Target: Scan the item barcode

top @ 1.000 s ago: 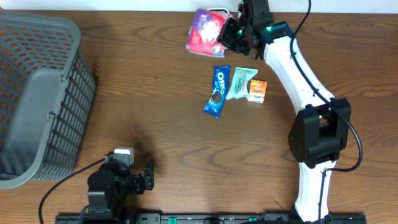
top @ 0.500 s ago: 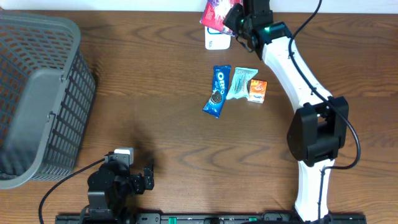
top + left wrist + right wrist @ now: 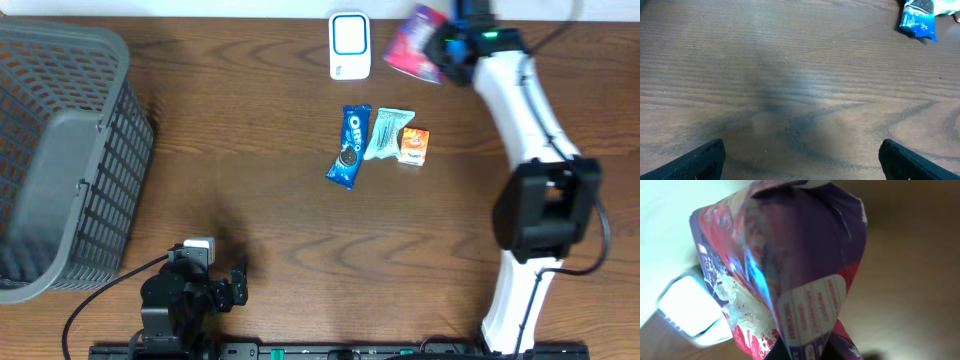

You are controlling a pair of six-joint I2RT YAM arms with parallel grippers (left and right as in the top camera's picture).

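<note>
wood-grain table (image 3: pixel 250 200) is seen across the overhead view, brown and smooth, with darker streaks. at the upper right of that frame a crinkled, glossy pouch (image 3: pixel 412 42), purple and pink, is clamped by the right gripper (image 3: pixel 450 47). it is held just right of the scanner (image 3: pixel 349 45), apart from it. the scanner is a flat white block with rounded corners and a blue-lit face, laid at the top centre.

in the right wrist view the frame is filled by the pouch (image 3: pixel 790 275), its foil creased and shiny, with a rounded pink panel of small print that cannot be read. the scanner (image 3: pixel 687 307) is glimpsed at the lower left as a pale, glowing blur. the fingertips themselves are seen at the bottom centre there, pinching the pouch.

in the middle of the overhead frame three small packets are laid side by side: a blue oreo pack (image 3: pixel 350 146), a teal wrapper (image 3: pixel 386 132) just beside it, and an orange packet (image 3: pixel 414 146) just beside the wrapper. at the left a grey plastic basket (image 3: pixel 120 170) with gridded walls is set; its solid floor is seen through the open top.

at the bottom left the left gripper (image 3: pixel 228 290) is held low. its black fingers (image 3: pixel 705 157) are spread wide over bare wood, grasping nothing. the oreo pack (image 3: pixel 917 17) is caught at the upper right of its view.
</note>
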